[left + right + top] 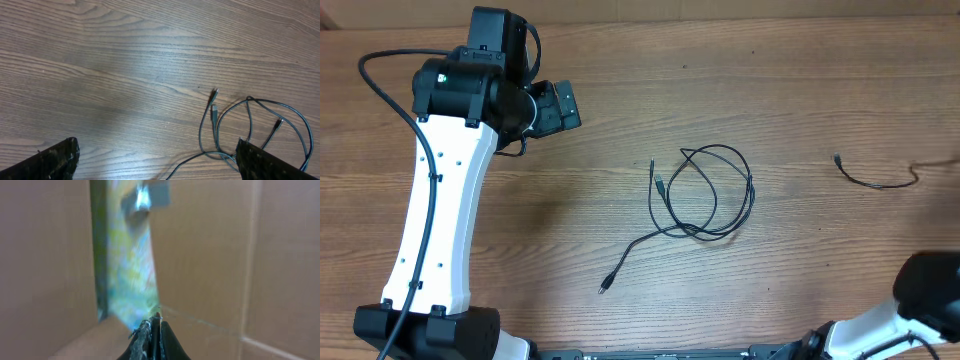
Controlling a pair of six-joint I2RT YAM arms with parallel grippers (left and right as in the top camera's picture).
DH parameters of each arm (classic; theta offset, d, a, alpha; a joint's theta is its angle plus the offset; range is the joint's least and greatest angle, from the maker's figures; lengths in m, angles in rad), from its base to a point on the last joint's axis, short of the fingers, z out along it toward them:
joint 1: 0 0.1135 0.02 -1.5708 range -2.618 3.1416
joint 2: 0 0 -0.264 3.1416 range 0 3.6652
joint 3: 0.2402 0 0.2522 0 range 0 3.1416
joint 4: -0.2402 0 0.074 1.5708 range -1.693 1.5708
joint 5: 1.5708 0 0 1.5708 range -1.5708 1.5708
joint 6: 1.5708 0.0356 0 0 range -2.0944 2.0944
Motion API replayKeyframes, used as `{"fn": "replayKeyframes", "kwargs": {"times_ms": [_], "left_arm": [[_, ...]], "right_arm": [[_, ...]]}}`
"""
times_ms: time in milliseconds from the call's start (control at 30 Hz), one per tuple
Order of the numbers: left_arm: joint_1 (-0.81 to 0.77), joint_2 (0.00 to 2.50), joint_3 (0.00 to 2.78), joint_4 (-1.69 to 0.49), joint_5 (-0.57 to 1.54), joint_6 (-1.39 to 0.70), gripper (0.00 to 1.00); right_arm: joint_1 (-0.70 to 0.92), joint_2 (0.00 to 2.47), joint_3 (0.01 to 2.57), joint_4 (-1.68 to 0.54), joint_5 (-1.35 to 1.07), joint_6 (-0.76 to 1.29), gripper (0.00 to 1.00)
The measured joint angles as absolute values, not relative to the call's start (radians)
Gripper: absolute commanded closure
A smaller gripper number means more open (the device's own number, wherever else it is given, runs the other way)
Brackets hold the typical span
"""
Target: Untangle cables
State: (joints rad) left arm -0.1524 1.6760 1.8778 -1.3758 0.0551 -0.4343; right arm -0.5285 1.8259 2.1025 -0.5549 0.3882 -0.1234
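The L gripper [156,150] is seen wide open, nothing held. Its two fingers [55,161] are set at the btm corners of the L wrist view, w/ wood and part of the cable tangle between them. In the overhead view it is held over the upper-L part of the table [620,60], at the end of the white L arm [435,210], which is stretched up from the btm-L edge.

The cable tangle [716,200] is laid flat at approx. mid-table, well apart from both grippers and from every table edge in view. It is made up of overlapping loops. Two plug ends are pointed up on its L side, and one long tail is run down-L to a plug [604,287]. Broad bare wood is left on all sides of it: L toward the arm, above, and below.

A single cable [880,186] is laid apart to the R as a shallow curve, near the R frame edge. A clear strip of wood is left between it and the tangle.

The R arm [930,290] is seen only in part, cropped at the btm-R corner. The R gripper [156,325] is shown pressed closed, w/ nothing visible between the fingers. It is aimed at blurred brown panels [210,255], not at the table.
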Motion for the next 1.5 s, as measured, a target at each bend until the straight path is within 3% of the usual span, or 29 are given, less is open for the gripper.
{"fn": "replayKeyframes", "kwargs": {"times_ms": [633, 700, 767, 867, 900, 1000, 1067, 1500], "left_arm": [[-0.152, 1.676, 1.878, -1.376, 0.055, -0.434, 0.00], [-0.152, 1.676, 1.878, -1.376, 0.055, -0.434, 0.00], [-0.152, 1.676, 1.878, -1.376, 0.055, -0.434, 0.01], [-0.152, 1.676, 1.878, -1.376, 0.055, -0.434, 0.00], [-0.152, 1.676, 1.878, -1.376, 0.055, -0.434, 0.00], [-0.152, 1.676, 1.878, -1.376, 0.055, -0.434, 0.01], [-0.152, 1.676, 1.878, -1.376, 0.055, -0.434, 0.00], [-0.152, 1.676, 1.878, -1.376, 0.055, -0.434, 0.00]], "right_arm": [[-0.660, 2.102, 2.088, -0.744, 0.127, 0.019, 0.96], [-0.659, 2.121, 2.087, -0.754, 0.101, 0.032, 0.82], [-0.659, 2.136, 2.087, -0.759, 0.077, 0.048, 0.59], [-0.659, 2.145, 2.086, -0.776, 0.047, 0.052, 0.37], [-0.659, 2.146, 2.086, -0.780, 0.039, 0.052, 0.23], [-0.659, 2.149, 2.086, -0.786, 0.001, 0.046, 0.05], [-0.659, 2.149, 2.087, -0.800, -0.038, 0.050, 0.00], [-0.659, 2.150, 2.086, -0.917, -0.348, 0.053, 0.00]]}}
